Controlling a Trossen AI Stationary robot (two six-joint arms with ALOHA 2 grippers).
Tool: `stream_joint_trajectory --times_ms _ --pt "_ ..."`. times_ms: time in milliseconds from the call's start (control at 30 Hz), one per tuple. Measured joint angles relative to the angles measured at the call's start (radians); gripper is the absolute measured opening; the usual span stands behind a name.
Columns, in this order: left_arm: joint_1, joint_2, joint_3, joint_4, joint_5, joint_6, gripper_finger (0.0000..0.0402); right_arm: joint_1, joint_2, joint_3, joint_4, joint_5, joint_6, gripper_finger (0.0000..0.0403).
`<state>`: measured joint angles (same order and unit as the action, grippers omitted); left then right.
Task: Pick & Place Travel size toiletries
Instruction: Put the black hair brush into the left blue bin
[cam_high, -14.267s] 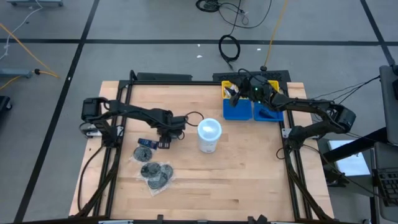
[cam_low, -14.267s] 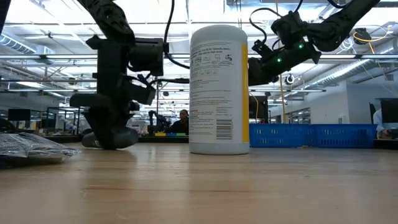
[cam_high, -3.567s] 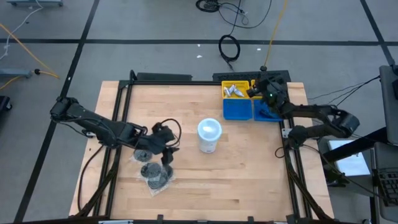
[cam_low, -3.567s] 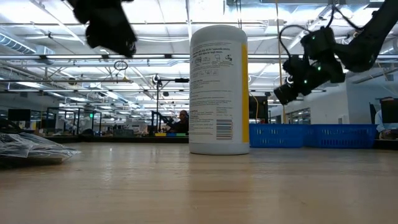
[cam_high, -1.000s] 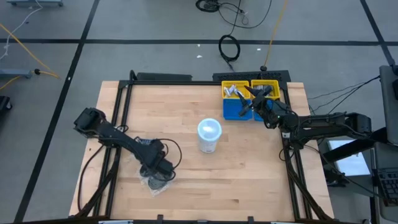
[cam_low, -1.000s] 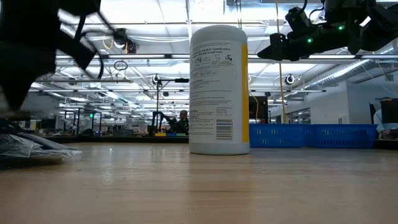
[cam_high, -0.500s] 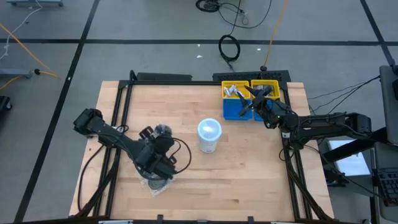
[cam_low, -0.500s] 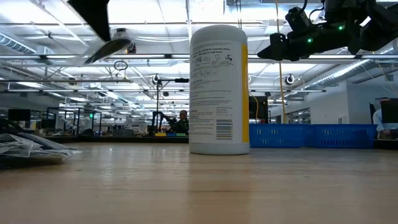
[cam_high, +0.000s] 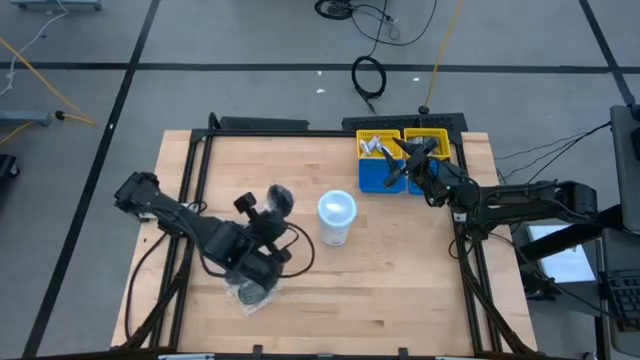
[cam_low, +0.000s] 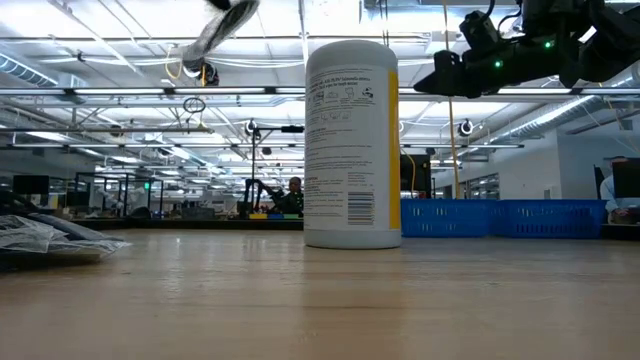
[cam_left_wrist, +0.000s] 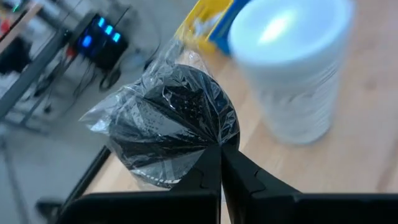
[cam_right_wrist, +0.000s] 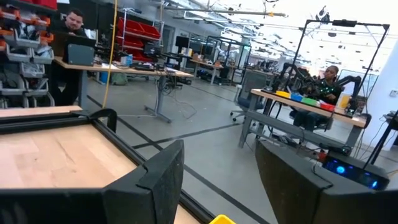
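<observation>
A dark round disc in clear wrap (cam_left_wrist: 169, 122) hangs in the air with my left gripper (cam_left_wrist: 221, 154) shut on it, left of the white tub (cam_high: 337, 217). In the high view the disc (cam_high: 279, 197) sits just beyond my left gripper (cam_high: 268, 208). In the low view the disc (cam_low: 226, 24) is near the top edge. More wrapped discs (cam_high: 250, 291) lie in a pile near the table's front left. My right gripper (cam_high: 408, 166) hovers open over the bins, and nothing is between its fingers (cam_right_wrist: 155, 180). My left gripper pinches the wrapped disc at its rim (cam_left_wrist: 212, 142) between the tips of its two shut fingers. The disc sticks out beyond the fingertips, lifted clear of the table. Whether the fingers have only the wrap or the disc itself, I cannot tell.
The white tub with a pale lid (cam_low: 351, 140) stands mid-table. Yellow bins (cam_high: 380, 135) and blue bins (cam_high: 380, 180) stand at the far right; one yellow bin holds small white tubes (cam_high: 372, 146). People sit in the room beyond.
My left gripper has risen from the pile of discs and gone toward the table's far edge and the tub, carrying one wrapped disc lifted clear. The rest of the pile has stayed on the table.
</observation>
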<state>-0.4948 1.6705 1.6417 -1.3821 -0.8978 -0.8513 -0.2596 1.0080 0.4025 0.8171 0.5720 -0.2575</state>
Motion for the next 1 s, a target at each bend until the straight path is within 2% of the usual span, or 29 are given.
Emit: stream_joint_trajectory --times_ms 133,233,300,433,600,900,1000 --pt "0.007 -0.027 0.0 0.174 -0.002 0.21 0.0 -0.001 0.0 0.0 0.001 -0.038 0.011 0.0192" --pt "0.019 -0.042 0.0 0.298 0.008 0.375 0.0 -0.001 0.0 0.0 0.007 -0.157 0.013 0.0192" --pt "0.035 -0.048 0.0 0.384 0.054 0.48 0.0 0.0 0.0 0.0 0.017 -0.238 0.035 0.0192" --pt "0.073 -0.049 0.0 0.548 0.213 0.68 0.0 0.0 0.0 0.0 0.055 -0.354 0.099 0.0192" --pt "0.131 -0.049 0.0 0.68 0.442 0.837 0.0 0.0 0.0 -0.001 0.087 -0.529 0.116 0.0192" --pt "0.269 -0.049 0.0 0.782 0.818 0.922 0.0 0.003 0.0 -0.001 0.095 -0.774 0.116 0.0192" --pt "0.32 -0.049 0.0 0.807 0.932 0.929 0.0 0.021 0.0 0.0 0.101 -0.818 0.116 0.0192"
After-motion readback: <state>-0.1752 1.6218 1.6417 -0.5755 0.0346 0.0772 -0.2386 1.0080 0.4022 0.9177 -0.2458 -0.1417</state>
